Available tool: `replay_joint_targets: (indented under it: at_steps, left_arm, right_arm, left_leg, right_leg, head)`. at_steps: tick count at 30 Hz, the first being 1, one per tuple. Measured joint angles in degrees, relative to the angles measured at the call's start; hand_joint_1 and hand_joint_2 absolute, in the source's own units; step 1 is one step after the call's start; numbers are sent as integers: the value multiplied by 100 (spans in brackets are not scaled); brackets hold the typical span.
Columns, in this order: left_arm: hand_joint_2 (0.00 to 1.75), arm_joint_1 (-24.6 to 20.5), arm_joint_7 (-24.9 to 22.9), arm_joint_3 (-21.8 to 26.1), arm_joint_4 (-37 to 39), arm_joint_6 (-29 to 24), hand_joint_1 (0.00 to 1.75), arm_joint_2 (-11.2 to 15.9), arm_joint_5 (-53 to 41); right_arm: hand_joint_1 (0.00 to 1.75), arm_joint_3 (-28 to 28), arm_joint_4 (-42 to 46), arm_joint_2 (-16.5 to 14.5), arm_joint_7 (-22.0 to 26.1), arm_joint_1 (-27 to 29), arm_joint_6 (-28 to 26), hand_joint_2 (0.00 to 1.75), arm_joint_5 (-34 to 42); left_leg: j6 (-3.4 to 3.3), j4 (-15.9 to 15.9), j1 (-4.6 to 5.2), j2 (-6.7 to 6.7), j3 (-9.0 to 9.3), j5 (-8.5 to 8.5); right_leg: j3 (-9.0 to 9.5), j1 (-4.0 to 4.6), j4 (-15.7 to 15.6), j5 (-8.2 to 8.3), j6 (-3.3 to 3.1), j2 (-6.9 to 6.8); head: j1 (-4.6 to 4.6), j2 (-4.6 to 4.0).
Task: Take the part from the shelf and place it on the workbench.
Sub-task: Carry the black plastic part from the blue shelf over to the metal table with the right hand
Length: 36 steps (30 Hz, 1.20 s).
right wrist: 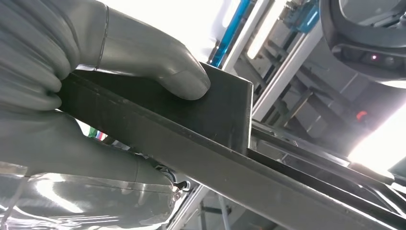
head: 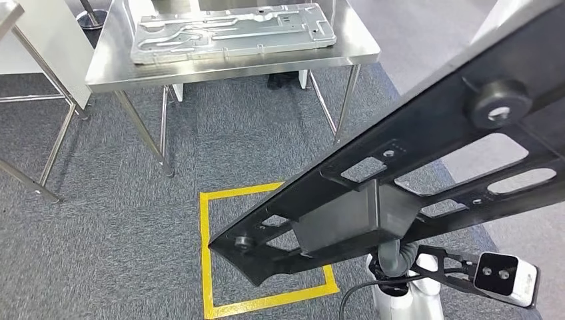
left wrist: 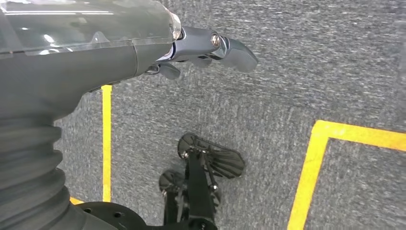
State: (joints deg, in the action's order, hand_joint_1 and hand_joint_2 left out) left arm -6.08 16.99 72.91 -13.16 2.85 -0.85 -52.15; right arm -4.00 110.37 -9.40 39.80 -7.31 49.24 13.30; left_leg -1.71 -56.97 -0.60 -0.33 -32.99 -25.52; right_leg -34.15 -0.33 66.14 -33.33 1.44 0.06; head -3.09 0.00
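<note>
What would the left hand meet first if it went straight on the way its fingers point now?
Likely just the grey carpet. In the left wrist view the left hand holds nothing and nothing stands beyond its fingers. The yellow tape lies off to the side. Depth is unclear.

— Is any lettering, label, brand or number showing up that can be read?

— No, nothing is reading as text. The black part is carrying cut-outs and round bosses, no printing. The metal panel lying on the steel workbench at the far side is showing pressed ridges, no characters.

— And the floor?

— The yellow tape square on the grey carpet is standing as a plain marking, without words.
</note>
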Motion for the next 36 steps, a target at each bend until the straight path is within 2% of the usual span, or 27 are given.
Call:
replay_joint_targets:
  at_steps: [1, 2, 3, 4, 6, 7, 8, 10, 13, 14, 15, 17, 18, 19, 20, 21, 22, 23, 25, 28, 29, 30, 32, 33, 34, 35, 36]
  left_arm:
    - [175, 0, 3, 0, 0, 2, 0, 1, -4]
    - [175, 3, 5, 0, 0, 4, 0, 1, -8]
    - [175, 7, 9, 0, 0, 8, 0, 1, -10]
    - [175, 11, 11, 0, 0, 13, 0, 1, -12]
    - [175, 13, 17, 0, 0, 21, 0, -1, -13]
    - [175, 10, 21, 0, 0, 25, 0, -1, -14]
    - [175, 7, 25, 0, 0, 25, 0, -1, -15]
    - [175, 2, 34, 0, 0, 26, 0, 2, -19]
    - [175, -14, 50, -4, -1, 28, 0, 6, -30]
    - [175, -20, 54, -5, -1, 30, 0, 6, -34]
    - [175, -19, 57, -7, 0, 31, 0, 7, -35]
    - [175, -6, 57, -7, 0, 33, 0, 12, -32]
    - [175, 6, 57, -7, 0, 35, 0, 15, -30]
    - [175, 17, 56, -7, 0, 39, 0, 15, -32]
    - [175, 23, 57, -7, 0, 41, 0, 16, -35]
    - [175, 26, 57, -7, 0, 44, 0, 19, -39]
    - [175, 24, 58, -7, 0, 45, 0, 25, -43]
    - [175, 19, 58, -8, 0, 47, 0, 32, -46]
    - [175, 16, 58, -8, 0, 51, 0, 46, -45]
    - [175, 20, 59, -9, 0, 54, 0, 55, -38]
    - [175, 16, 59, -10, 0, 56, 0, 55, -35]
    - [175, 13, 59, -11, 0, 58, 0, 55, -33]
    - [175, 14, 58, -11, 0, 62, 0, 55, -34]
    - [175, 19, 58, -11, 0, 62, 0, 55, -37]
    - [175, 24, 58, -11, 0, 63, 0, 55, -40]
    - [175, 28, 58, -11, 0, 64, 0, 54, -43]
    - [175, 29, 58, -11, 0, 65, 0, 54, -45]
  right_arm:
    - [175, -2, -1, 1, 1, 6, -8, 175, -2]
    - [175, -3, -2, 1, 1, 14, -17, 175, -4]
    - [175, -4, -3, 1, 0, 20, -28, 175, -7]
    - [175, -7, -4, 1, 0, 24, -39, 175, -8]
    - [175, -16, -3, 0, 0, 21, -61, 175, -8]
    - [175, -20, -2, 0, 0, 19, -72, 175, -9]
    - [175, -25, -1, 0, 0, 17, -81, 175, -9]
    - [175, -31, 1, 0, 0, 16, -92, 175, -7]
    - [175, -44, 16, 0, 1, 12, -93, 175, 2]
    - [175, -49, 23, 0, 2, 8, -91, 175, 6]
    - [175, -54, 29, 0, 3, 4, -90, 175, 10]
    - [175, -57, 30, 0, 1, 9, -83, 175, 16]
    - [175, -57, 30, 0, -1, 16, -80, 175, 22]
    - [175, -57, 29, 0, -2, 22, -76, 175, 28]
    - [175, -57, 29, 0, -2, 25, -70, 175, 33]
    - [175, -57, 29, 0, -2, 23, -64, 175, 38]
    - [175, -57, 28, 0, -2, 19, -59, 175, 40]
    - [175, -57, 28, 0, -2, 14, -51, 175, 44]
    - [175, -58, 27, 0, -2, 6, -44, 175, 54]
    - [175, -61, 31, 0, -1, -11, -43, 175, 73]
    - [175, -61, 31, 0, 1, -24, -43, 175, 79]
    - [175, -61, 31, 0, 1, -30, -44, 175, 83]
    - [175, -61, 28, 1, 2, -30, -44, 175, 88]
    - [175, -61, 26, 1, 1, -24, -45, 175, 89]
    - [175, -61, 23, 1, 1, -21, -45, 175, 89]
    - [175, -61, 22, 1, 1, -20, -46, 175, 89]
    - [175, -61, 22, 1, 1, -22, -46, 175, 89]
  left_leg:
    - [-10, -1, 1, 1, 16, -21]
    - [-14, -2, 2, 0, 39, -45]
    - [-10, -3, 2, -3, 71, -72]
    - [-4, -4, 2, -8, 116, -102]
    - [26, -5, 3, -18, 217, -175]
    - [54, -12, 13, -23, 255, -219]
    - [85, -13, 23, -24, 278, -257]
    - [154, -1, 34, -20, 302, -310]
    - [258, -84, 21, -1, 354, -419]
    - [286, -293, 15, 3, 275, -527]
    - [307, -646, 5, 5, 96, -673]
    - [326, -1444, -5, 5, -401, -936]
    - [323, -1662, -5, 6, -582, -935]
    - [309, -1634, -3, 5, -644, -801]
    - [281, -1369, 0, 5, -586, -556]
    - [240, -959, 10, 6, -450, -273]
    - [194, -572, 31, 8, -299, -78]
    - [153, -289, 53, 11, -177, 35]
    - [91, -93, 91, 11, -86, 19]
    - [11, 29, 59, -3, 53, 8]
    - [-15, 56, 45, -6, 112, -2]
    - [-35, 74, 41, -4, 151, -22]
    - [-57, 77, 42, -5, 197, -78]
    - [-54, 76, 43, -7, 227, -111]
    - [-47, 75, 42, -9, 270, -147]
    - [-36, 75, 41, -12, 327, -188]
    - [-19, 76, 40, -14, 393, -235]
  right_leg:
    - [-256, -6, 420, -135, 12, -1]
    - [-482, -13, 749, -196, 23, -1]
    - [-601, -20, 857, -131, 28, -2]
    - [-603, -29, 735, 49, 28, -2]
    - [-313, -40, -50, 560, 7, -6]
    - [-155, -34, -430, 725, -14, -6]
    - [-48, -26, -686, 804, -39, -4]
    - [8, 0, -807, 771, -99, 12]
    - [105, -20, -861, 728, -205, 22]
    - [155, -35, -883, 712, -237, 15]
    - [197, -39, -894, 688, -260, 8]
    - [244, -24, -893, 632, -282, 6]
    - [274, -14, -893, 599, -284, 11]
    - [317, -4, -892, 564, -283, 16]
    - [374, 4, -892, 524, -280, 20]
    - [434, 11, -895, 477, -273, 21]
    - [487, 26, -898, 431, -255, 19]
    - [523, 31, -907, 397, -231, 21]
    - [560, 34, -923, 381, -166, 26]
    - [550, 25, -749, 363, -77, 25]
    - [431, 20, -523, 274, -55, 25]
    - [226, 7, -184, 137, -33, 24]
    - [-306, -14, 567, -135, 11, 24]
    - [-502, -26, 767, -161, 26, 23]
    - [-591, -35, 759, -62, 36, 22]
    - [-565, -43, 529, 164, 40, 20]
    - [-446, -47, 133, 466, 34, 15]
  head:
    - [0, 0]
    - [0, 0]
    - [1, 0]
    - [1, 0]
    - [1, 0]
    - [1, 0]
    - [1, 0]
    - [0, 0]
    - [-1, 0]
    - [-1, 0]
    - [-1, 0]
    - [-2, 0]
    - [-2, 0]
    - [-2, 0]
    - [-2, 0]
    - [-2, 0]
    - [-1, 0]
    - [-1, 0]
    - [-1, 0]
    - [-1, 0]
    - [0, 0]
    - [1, 0]
    - [1, 0]
    - [1, 0]
    - [1, 0]
    - [1, 0]
    - [1, 0]
